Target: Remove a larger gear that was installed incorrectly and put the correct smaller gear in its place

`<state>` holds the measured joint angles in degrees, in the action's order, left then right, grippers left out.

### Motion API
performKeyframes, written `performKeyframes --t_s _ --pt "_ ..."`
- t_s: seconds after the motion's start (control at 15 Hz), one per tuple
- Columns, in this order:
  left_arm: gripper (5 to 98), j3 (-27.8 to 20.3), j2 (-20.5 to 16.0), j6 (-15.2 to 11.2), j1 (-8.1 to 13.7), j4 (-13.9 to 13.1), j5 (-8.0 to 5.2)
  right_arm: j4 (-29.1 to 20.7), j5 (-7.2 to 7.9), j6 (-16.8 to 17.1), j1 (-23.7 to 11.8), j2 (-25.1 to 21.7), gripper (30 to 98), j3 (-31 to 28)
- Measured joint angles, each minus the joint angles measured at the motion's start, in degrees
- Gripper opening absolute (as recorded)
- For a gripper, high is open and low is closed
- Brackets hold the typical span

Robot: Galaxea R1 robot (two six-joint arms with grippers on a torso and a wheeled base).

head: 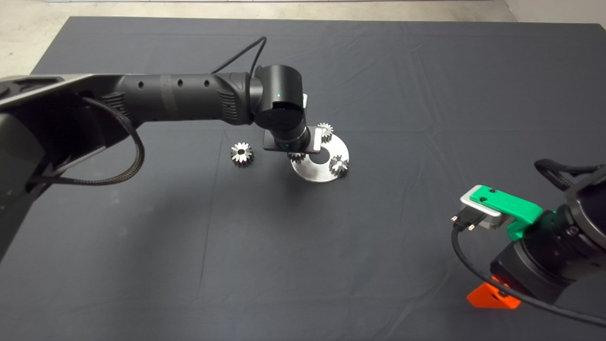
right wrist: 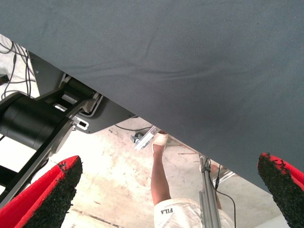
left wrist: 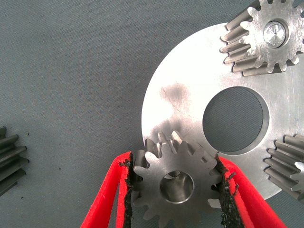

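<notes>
Your left gripper (left wrist: 176, 190) clamps the smaller gear (left wrist: 176, 183) at the round plate's (left wrist: 190, 95) edge; your right gripper (right wrist: 166, 190) waits open at the mat's lower right; the larger gear (head: 242, 154) lies apart.

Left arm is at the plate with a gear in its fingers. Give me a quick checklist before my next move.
1. Left gripper shut on the smaller gear: ok.
2. Larger gear off the plate, lying on the mat: ok.
3. Smaller gear seated on its pin: cannot tell.
4. Held gear apart from the two mounted gears: ok.
5. Right gripper parked at the mat's edge, open: ok.
</notes>
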<state>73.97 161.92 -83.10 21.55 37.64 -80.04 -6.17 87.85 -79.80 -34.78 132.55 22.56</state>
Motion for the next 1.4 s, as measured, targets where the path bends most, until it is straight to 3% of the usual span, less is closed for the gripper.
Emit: performKeyframes --t_s 1.13,1.4 --pt "35.2 -1.21 -0.15 -0.55 -0.11 2.46 -0.05 -0.05 0.0 0.0 0.0 -0.02 97.6 0.0" --pt "35.2 -1.97 -0.32 -0.57 -0.11 2.48 -1.05 -0.06 0.0 0.0 0.0 -0.02 97.6 0.0"
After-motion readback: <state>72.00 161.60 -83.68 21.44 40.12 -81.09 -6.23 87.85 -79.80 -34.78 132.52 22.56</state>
